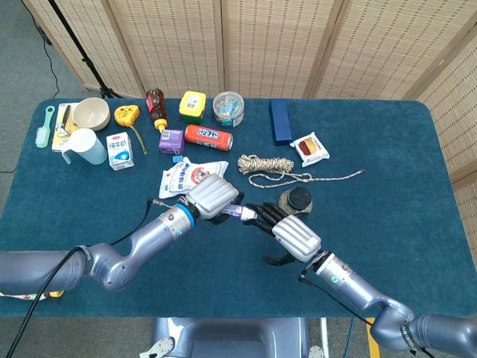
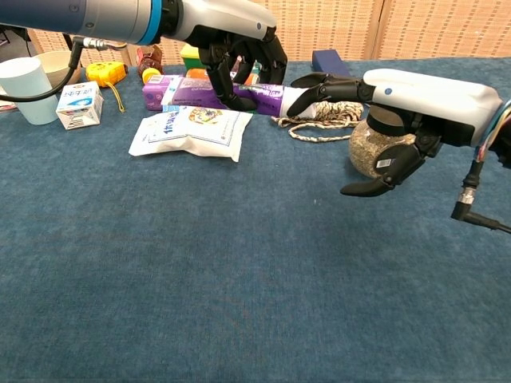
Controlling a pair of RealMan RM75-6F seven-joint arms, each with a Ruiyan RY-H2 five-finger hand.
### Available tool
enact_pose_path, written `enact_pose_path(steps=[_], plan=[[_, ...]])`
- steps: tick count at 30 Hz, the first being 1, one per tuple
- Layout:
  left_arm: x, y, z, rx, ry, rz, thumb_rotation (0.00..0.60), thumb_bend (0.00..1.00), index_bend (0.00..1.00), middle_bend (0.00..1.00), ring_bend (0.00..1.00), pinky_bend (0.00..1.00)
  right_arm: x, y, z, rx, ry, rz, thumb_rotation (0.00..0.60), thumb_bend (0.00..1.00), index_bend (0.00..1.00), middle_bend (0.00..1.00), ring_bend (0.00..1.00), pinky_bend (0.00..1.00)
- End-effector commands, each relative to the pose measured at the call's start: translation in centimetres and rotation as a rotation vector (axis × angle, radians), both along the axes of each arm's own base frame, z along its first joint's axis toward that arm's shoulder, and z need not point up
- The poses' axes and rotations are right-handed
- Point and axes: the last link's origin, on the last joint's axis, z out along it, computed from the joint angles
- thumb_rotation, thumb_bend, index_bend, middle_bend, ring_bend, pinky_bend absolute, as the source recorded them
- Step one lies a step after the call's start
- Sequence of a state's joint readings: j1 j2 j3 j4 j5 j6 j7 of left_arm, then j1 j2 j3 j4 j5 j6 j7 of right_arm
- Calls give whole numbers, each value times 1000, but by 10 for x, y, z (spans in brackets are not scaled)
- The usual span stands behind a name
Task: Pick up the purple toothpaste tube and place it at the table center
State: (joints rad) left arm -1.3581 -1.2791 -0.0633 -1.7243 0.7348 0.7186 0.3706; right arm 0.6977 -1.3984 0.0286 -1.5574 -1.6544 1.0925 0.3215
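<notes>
The purple toothpaste tube hangs level above the table, its white cap end pointing right. My left hand grips it around the middle from above; in the head view that hand covers most of the tube. My right hand is open, and its spread fingers reach the tube's cap end. Whether they touch it I cannot tell. The thumb hangs low beside the jar. In the head view the right hand sits just right of the left one.
A seed jar with a black lid stands under my right hand, a rope coil behind it. A white snack pouch lies below the tube. A milk carton, cup, can and blue box line the far side.
</notes>
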Motion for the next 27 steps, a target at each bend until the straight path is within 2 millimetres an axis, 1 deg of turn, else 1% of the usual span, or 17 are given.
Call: enact_pose_path(steps=[1,9,12,16,21,27], plan=[[-2,0,1,3,3,-1,600,1000,457,460,545,585,-2,0,2,-7,-5,-8,600,246,124,0,0,0],[-6,0,3,19,3,-8,600,1000,457,461,546,585,-7,2,9,-19,-16,-23,600,246,30,0,0,0],[-8,0,3,20,5,-6,600,1000,457,462,546,585,-9,2,12,-25,-25,-34,600,246,11,0,0,0],[-10,-1,4,29,5,-9,600,999,460,466,549,585,-14,1,18,-34,-38,-58,600,246,7,0,0,0],[-13,-3,5,39,-4,-13,600,995,472,478,558,588,-20,-5,27,-53,-77,-108,600,246,0,0,0,0],[-13,-4,9,54,-28,-16,600,992,476,484,561,596,-28,-10,33,-40,-145,-186,600,246,0,0,0,0]])
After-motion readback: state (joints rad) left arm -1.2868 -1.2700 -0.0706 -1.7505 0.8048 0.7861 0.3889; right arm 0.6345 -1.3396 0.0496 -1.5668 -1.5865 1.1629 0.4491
